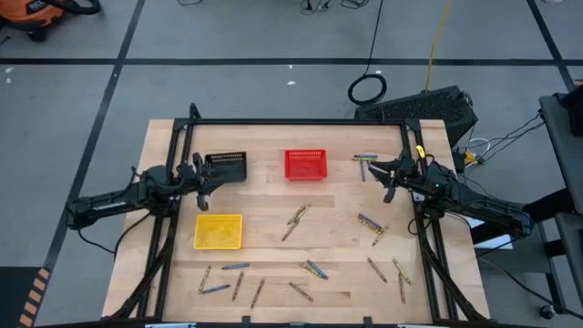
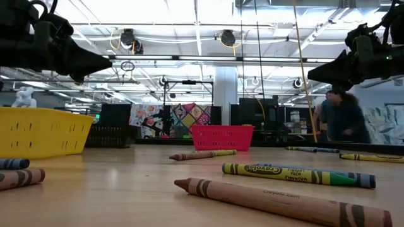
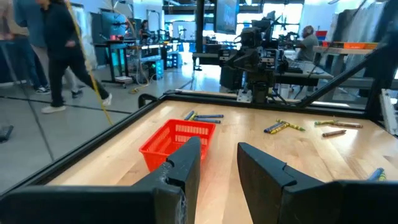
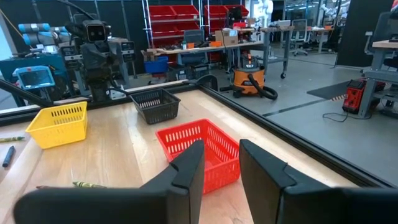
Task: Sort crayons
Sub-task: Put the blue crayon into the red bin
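Several crayons lie flat and scattered on the wooden table: two at the middle point(image 1: 295, 220), a pair by the right arm point(image 1: 370, 224), some at the far right point(image 1: 365, 158), and several along the near edge point(image 1: 234, 279). In the low view a brown crayon point(image 2: 278, 202) and a yellow-green one point(image 2: 297, 174) lie closest. My left gripper point(image 1: 202, 182) hovers open and empty above the table between the black basket point(image 1: 226, 167) and the yellow basket point(image 1: 219, 231). My right gripper point(image 1: 388, 180) hovers open and empty at the far right, right of the red basket point(image 1: 305, 164).
The three mesh baskets stand on the table's far and left parts. A black frame rail point(image 1: 291, 122) borders the table. Bare wood lies between the red basket and the middle crayons. People move in the room beyond point(image 2: 341, 120).
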You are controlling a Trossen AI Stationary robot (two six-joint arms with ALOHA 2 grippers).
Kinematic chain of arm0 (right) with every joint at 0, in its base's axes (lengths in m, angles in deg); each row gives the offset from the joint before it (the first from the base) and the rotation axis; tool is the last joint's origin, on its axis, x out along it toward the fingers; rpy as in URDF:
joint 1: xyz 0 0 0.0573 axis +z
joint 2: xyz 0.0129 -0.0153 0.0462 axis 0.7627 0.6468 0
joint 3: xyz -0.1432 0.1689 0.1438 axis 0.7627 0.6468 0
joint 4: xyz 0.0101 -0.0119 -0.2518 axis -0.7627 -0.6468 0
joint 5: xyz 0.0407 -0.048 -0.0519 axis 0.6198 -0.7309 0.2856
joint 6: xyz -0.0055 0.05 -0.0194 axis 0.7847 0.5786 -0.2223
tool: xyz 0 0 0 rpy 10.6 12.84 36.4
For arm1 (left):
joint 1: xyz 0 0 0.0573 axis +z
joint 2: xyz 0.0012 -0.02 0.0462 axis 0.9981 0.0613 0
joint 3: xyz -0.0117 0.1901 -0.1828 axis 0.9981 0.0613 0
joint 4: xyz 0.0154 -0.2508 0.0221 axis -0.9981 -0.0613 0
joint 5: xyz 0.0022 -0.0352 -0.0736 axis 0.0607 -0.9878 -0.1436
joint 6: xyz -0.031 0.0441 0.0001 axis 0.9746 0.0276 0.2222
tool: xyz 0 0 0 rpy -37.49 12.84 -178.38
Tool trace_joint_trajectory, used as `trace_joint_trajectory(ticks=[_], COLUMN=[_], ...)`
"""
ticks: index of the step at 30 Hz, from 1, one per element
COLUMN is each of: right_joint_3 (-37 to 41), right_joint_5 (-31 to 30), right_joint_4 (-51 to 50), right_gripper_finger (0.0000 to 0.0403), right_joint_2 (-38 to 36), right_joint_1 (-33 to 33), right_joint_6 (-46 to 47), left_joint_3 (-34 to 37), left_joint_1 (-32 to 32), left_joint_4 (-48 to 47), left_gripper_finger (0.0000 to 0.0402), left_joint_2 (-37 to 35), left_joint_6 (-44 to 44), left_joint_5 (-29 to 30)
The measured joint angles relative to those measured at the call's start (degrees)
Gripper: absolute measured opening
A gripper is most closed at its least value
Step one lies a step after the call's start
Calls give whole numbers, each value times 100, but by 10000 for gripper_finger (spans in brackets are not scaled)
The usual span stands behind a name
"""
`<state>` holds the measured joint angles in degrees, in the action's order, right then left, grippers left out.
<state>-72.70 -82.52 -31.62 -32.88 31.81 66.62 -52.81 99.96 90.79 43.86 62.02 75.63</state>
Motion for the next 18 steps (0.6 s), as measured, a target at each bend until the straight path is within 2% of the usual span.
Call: trace_joint_trajectory(ticks=[4, 18], right_joint_3=[0, -2], right_joint_5=[0, 0], right_joint_4=[-2, -2], right_gripper_finger=[89, 89], right_joint_2=[0, 0], right_joint_1=[0, 0], right_joint_6=[-2, 78], left_joint_3=[0, 0], left_joint_1=[0, 0], left_joint_4=[105, 85], left_gripper_finger=[113, 113], left_joint_2=[1, 1], left_joint_6=[-35, -7], left_joint_5=[364, 437])
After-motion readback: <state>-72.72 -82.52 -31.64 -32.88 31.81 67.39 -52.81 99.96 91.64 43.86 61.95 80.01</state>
